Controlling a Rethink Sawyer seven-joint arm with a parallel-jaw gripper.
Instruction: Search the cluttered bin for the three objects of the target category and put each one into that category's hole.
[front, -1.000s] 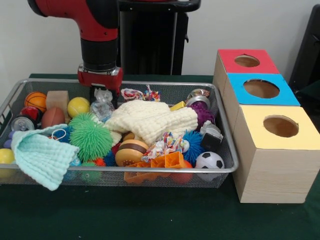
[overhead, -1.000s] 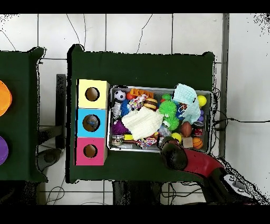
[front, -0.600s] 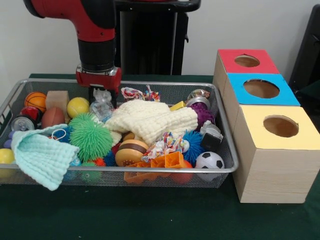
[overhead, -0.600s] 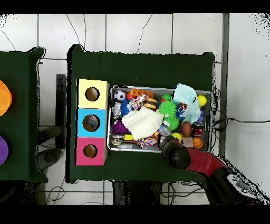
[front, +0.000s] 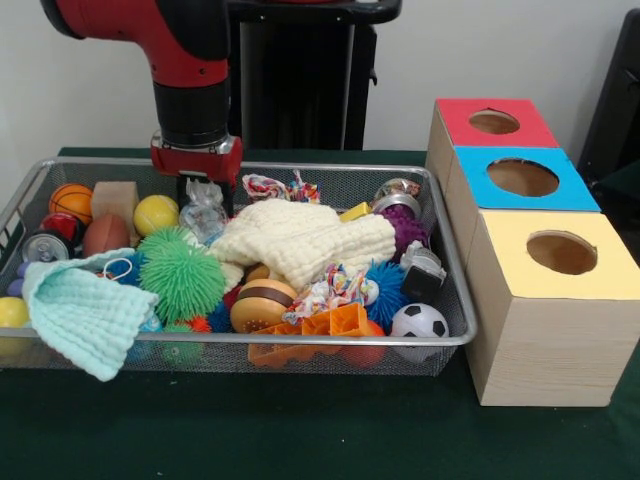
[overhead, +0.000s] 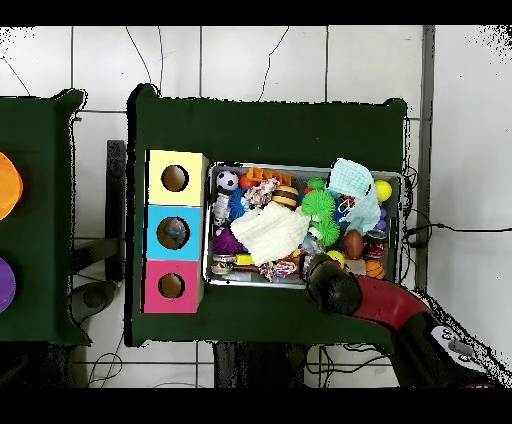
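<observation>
Three holes wait on the box row at our 3 o'clock in the front view: red box (front: 495, 122), blue box (front: 522, 177), yellow box (front: 561, 253). Our gripper (front: 207, 192) hangs at the wire bin's (front: 440, 340) far rim, about 11 o'clock from the cream cloth (front: 305, 240), right over a crumpled clear plastic piece (front: 206, 215). It is spread; whether it has hold of that plastic we cannot tell. We cannot say which category is wanted. Balls sit mostly at 9 o'clock: a yellow ball (front: 156, 213), a basketball (front: 71, 201), a brown football (front: 105, 235). We judge the cloths are piled over the toys to force searching, so lifting clutter aside comes first.
</observation>
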